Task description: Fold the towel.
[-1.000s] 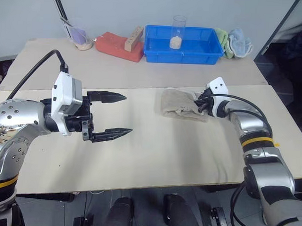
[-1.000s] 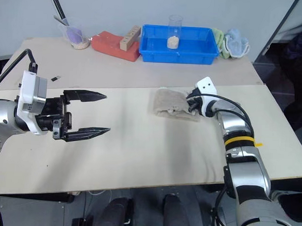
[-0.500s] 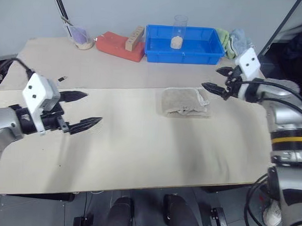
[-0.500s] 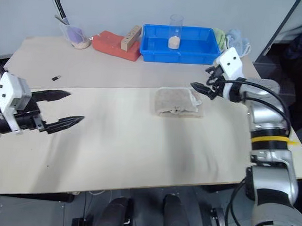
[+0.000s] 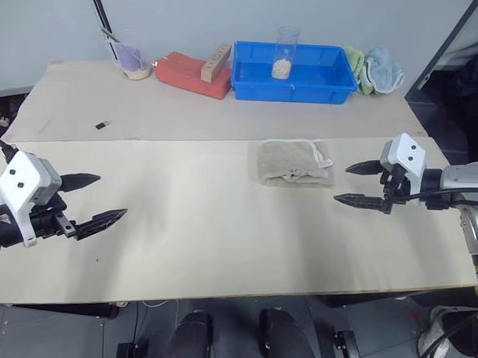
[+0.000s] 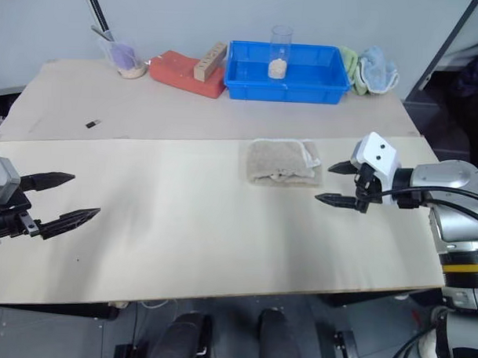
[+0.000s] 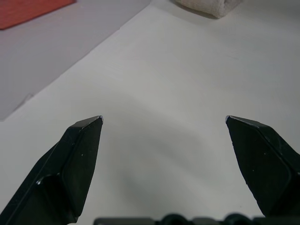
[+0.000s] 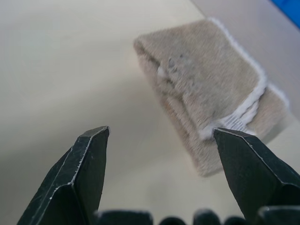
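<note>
The towel (image 5: 294,162) lies folded into a compact beige-grey bundle on the near table (image 5: 221,241), just this side of the seam with the far table (image 5: 186,106), its white stitched edging showing along the top and right side and a small white tag (image 8: 233,123) poking out at one corner. My right gripper (image 5: 360,184) hangs just to the right of it, apart from the cloth, fingers spread wide and holding nothing; down my right wrist view the bundle sits between the two black tips, a small dark logo (image 8: 174,63) on its folded edge. My left gripper (image 5: 93,197) is well away over the left end of the table, also splayed wide and empty, pointing across the bare tabletop. On the far table sits a blue bin (image 5: 294,75) with a clear glass (image 5: 285,51) standing in it, a red block (image 5: 192,74) to its left, a green cloth (image 5: 353,61) and a light blue cloth (image 5: 382,70) to its right.
</note>
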`<action>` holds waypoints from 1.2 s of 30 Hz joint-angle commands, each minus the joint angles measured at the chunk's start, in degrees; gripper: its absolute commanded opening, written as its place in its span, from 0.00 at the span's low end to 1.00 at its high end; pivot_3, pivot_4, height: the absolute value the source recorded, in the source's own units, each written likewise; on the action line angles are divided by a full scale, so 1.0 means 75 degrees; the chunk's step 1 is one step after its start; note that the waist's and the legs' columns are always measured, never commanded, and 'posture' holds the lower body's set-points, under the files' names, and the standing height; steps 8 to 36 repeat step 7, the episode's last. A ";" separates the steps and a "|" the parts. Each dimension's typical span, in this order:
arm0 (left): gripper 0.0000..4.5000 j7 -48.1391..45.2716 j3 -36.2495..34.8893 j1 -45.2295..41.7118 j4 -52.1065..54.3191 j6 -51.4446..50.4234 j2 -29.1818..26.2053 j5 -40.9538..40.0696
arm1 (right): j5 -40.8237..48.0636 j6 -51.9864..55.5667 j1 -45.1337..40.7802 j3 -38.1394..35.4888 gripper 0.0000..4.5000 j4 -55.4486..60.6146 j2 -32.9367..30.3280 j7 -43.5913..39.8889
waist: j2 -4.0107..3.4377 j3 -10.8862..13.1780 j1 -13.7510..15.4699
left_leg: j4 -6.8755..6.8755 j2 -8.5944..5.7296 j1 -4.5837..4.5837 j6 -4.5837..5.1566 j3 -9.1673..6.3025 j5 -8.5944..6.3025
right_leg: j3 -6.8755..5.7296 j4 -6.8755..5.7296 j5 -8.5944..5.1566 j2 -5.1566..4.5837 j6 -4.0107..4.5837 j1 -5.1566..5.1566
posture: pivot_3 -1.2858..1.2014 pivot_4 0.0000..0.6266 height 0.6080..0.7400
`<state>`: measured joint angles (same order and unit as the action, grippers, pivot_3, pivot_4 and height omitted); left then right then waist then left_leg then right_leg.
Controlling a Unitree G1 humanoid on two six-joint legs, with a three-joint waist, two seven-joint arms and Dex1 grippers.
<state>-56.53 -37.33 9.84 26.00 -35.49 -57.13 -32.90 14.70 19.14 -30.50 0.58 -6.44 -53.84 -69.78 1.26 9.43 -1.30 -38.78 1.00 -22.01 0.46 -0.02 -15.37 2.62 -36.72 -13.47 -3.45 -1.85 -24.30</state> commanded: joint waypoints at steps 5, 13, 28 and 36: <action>1.00 -0.0069 -0.0231 0.0021 0.0041 0.0201 -0.0009 0.0076 | 0.0105 -0.0039 0.0004 -0.0437 0.87 0.0321 -0.0163 0.0074 | 0.0000 0.0000 0.0041 | -0.0001 0.0000 0.0000 0.0000 0.0002 0.0000 | 0.0002 -0.0001 0.0000 0.0000 0.0000 -0.0001 | 0.52 0.24 1.00; 1.00 -0.0106 -0.0234 -0.0016 0.0022 0.0197 0.0002 0.0025 | 0.0097 -0.0012 -0.0016 -0.0429 0.87 0.0332 -0.0136 0.0085 | 0.0000 0.0000 0.0041 | -0.0001 0.0001 0.0000 0.0000 0.0002 0.0000 | 0.0002 -0.0001 0.0000 0.0000 0.0000 -0.0001 | 0.52 0.24 1.00; 1.00 -0.0106 -0.0234 -0.0016 0.0022 0.0197 0.0002 0.0025 | 0.0097 -0.0012 -0.0016 -0.0429 0.87 0.0332 -0.0136 0.0085 | 0.0000 0.0000 0.0041 | -0.0001 0.0001 0.0000 0.0000 0.0002 0.0000 | 0.0002 -0.0001 0.0000 0.0000 0.0000 -0.0001 | 0.52 0.24 1.00; 1.00 -0.0106 -0.0234 -0.0016 0.0022 0.0197 0.0002 0.0025 | 0.0097 -0.0012 -0.0016 -0.0429 0.87 0.0332 -0.0136 0.0085 | 0.0000 0.0000 0.0041 | -0.0001 0.0001 0.0000 0.0000 0.0002 0.0000 | 0.0002 -0.0001 0.0000 0.0000 0.0000 -0.0001 | 0.52 0.24 1.00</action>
